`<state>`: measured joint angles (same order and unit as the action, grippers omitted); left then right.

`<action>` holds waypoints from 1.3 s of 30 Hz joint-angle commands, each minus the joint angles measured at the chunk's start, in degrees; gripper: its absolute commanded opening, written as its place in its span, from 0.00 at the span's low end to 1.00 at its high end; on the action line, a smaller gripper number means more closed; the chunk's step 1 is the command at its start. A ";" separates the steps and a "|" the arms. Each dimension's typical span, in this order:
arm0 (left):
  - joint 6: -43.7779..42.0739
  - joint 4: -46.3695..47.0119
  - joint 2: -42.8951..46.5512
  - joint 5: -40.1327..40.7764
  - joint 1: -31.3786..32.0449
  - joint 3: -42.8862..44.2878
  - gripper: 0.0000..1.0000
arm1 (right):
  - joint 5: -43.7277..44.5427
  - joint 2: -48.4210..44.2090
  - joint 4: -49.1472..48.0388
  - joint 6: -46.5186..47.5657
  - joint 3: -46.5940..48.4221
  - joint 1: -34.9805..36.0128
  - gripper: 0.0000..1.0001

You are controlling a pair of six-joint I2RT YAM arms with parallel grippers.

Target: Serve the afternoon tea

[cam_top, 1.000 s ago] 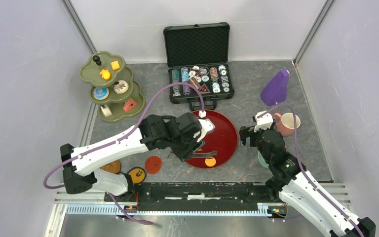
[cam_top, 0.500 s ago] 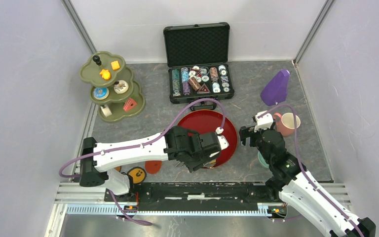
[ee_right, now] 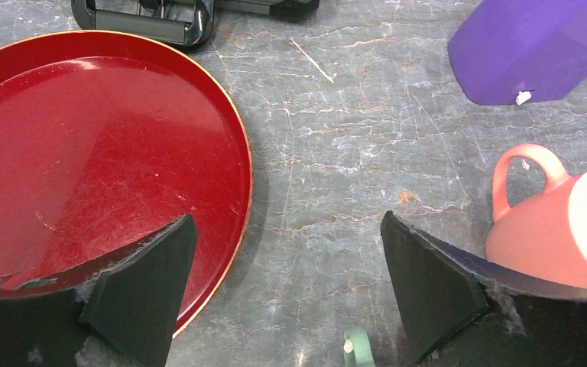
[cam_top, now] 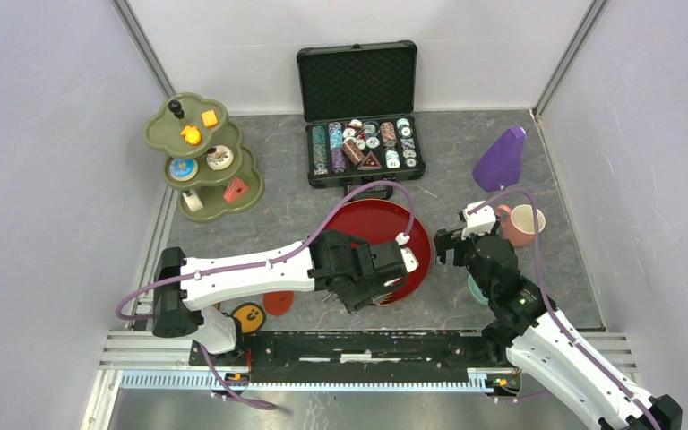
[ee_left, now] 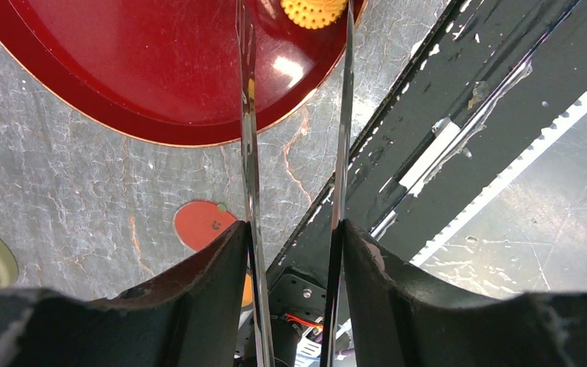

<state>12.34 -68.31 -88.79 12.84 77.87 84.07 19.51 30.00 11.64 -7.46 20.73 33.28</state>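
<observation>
The left gripper (ee_left: 296, 46) points its long thin fingers over the near rim of the tray (ee_left: 145, 69). They are narrowly parted and hold nothing. The biscuit (ee_left: 313, 11) lies on the tray between the tips. It is close against the right finger, and a sliver of tray shows between it and the left one. The tips run off the top of the wrist view, so actual contact cannot be judged.

A second ago the arm was bunched over the tray's left side, and the biscuit lay uncovered near the rim in the top view. The arm has since stretched along the table (ee_left: 69, 191) and swung its wrist over that spot, so the biscuit is now hidden from above. In the last half second it moved only slightly, which looks like final alignment rather than travel. The biscuit seems to lie where it did before.

I judge this to be the approach to a pick: the fingers bracket the biscuit, and what is left is to close, lift and carry it off the tray.

The right gripper (ee_right: 287, 222) is spread wide and empty near the pink cup (ee_right: 558, 229), and has not shifted. The stand (cam_top: 159, 133), well apart at the far left, carries the same pieces as before.
</observation>
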 commanded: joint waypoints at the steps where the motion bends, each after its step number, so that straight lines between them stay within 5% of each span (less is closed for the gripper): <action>1: -0.38 0.40 -1.55 -1.40 0.38 2.93 0.55 | -0.02 -0.35 -1.88 0.33 0.19 0.21 0.98; 18: -1.22 -2.95 -3.83 2.28 0.37 4.33 0.35 | -0.17 -0.16 -1.95 0.27 0.10 0.21 0.98; 28: 2.78 -3.19 1.27 23.26 -2.78 9.71 0.25 | -0.33 -0.20 -1.97 0.28 0.14 0.21 0.98; 34: 8.47 -8.51 7.14 41.69 -13.08 14.36 0.20 | -0.31 -0.37 -1.93 0.31 0.10 0.21 0.98; 39: 0.60 -2.85 14.39 47.22 -27.24 17.41 0.24 | -0.38 -0.16 -2.03 0.29 0.11 0.20 0.98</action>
<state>16.47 -74.43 -81.91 48.49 59.18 97.23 19.46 30.06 11.44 -7.46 20.73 33.28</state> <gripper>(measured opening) 0.407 0.979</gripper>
